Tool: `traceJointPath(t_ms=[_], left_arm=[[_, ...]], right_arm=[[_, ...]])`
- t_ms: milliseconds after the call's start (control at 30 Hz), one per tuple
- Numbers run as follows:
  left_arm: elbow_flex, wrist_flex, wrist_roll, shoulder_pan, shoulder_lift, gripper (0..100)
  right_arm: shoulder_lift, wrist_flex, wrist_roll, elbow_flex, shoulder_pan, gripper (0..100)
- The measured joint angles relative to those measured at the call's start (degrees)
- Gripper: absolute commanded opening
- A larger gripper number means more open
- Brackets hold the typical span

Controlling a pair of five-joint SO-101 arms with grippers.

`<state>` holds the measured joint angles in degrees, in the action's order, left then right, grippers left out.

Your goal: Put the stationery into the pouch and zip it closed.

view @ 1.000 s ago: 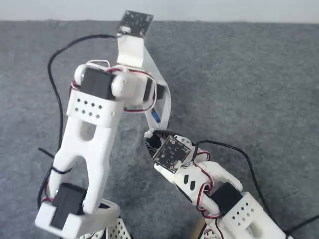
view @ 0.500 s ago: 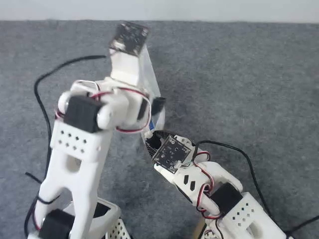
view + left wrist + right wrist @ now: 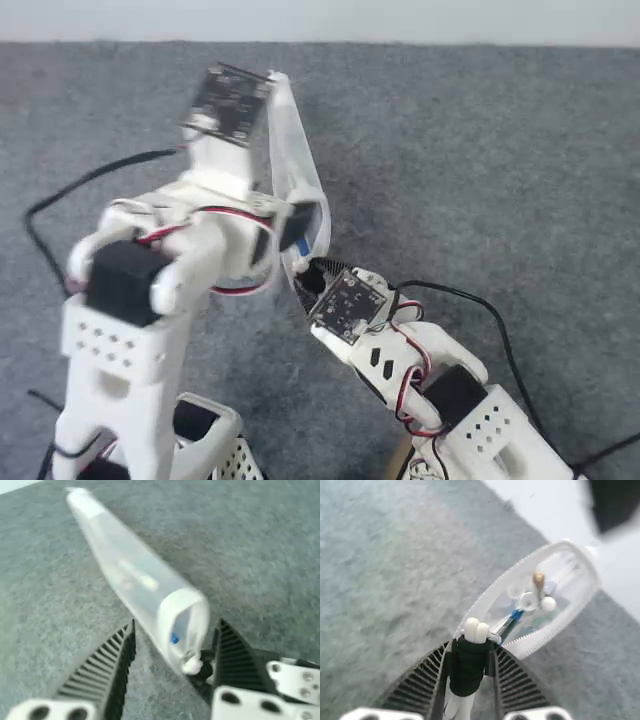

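Observation:
The translucent white pouch (image 3: 297, 165) runs away from the arms over the grey mat, its mouth (image 3: 182, 622) unzipped at the near end. Inside it lie a blue pen (image 3: 512, 619), a brown-tipped stick (image 3: 538, 580) and white-capped pieces. My right gripper (image 3: 471, 647) is shut on the pouch's black zipper end with its white beads, which sits just below the pouch's near end in the high view (image 3: 305, 278). My left gripper (image 3: 176, 625) stands open, one ribbed finger (image 3: 112, 667) on each side of the pouch's mouth, apart from it. The left arm (image 3: 170, 280) hides part of the pouch.
Grey felt mat (image 3: 500, 160) covers the table, with open room to the right and far side. Black cables (image 3: 95, 180) trail at the left, and one (image 3: 490, 320) loops by the right arm. The arm bases crowd the near edge.
The left arm has swung left and toward the camera, its wrist rising. The pouch has tilted up and its mouth shows wider. The right arm has hardly moved.

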<state>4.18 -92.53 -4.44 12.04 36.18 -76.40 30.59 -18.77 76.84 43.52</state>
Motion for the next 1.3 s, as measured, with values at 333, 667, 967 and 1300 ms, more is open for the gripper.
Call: traceJointPath(t_ms=[333, 667, 967, 1300], left_arm=[[5.5, 7.6, -2.9, -13.3, 0.6, 24], [10.0, 11.1, 0.9, -13.5, 3.6, 24], [14.8, 9.6, 7.4, -8.9, 6.2, 32], [20.0, 9.6, 15.8, -0.8, 7.5, 32]], right_arm=[[0.0, -8.1, 10.8, 0.0, -1.8, 0.6], [0.1, -15.0, 13.0, 0.3, -3.3, 0.6], [-6.0, -11.3, 13.0, 0.2, -9.9, 0.6], [-24.4, 3.5, 8.2, 0.2, -11.7, 0.6]])
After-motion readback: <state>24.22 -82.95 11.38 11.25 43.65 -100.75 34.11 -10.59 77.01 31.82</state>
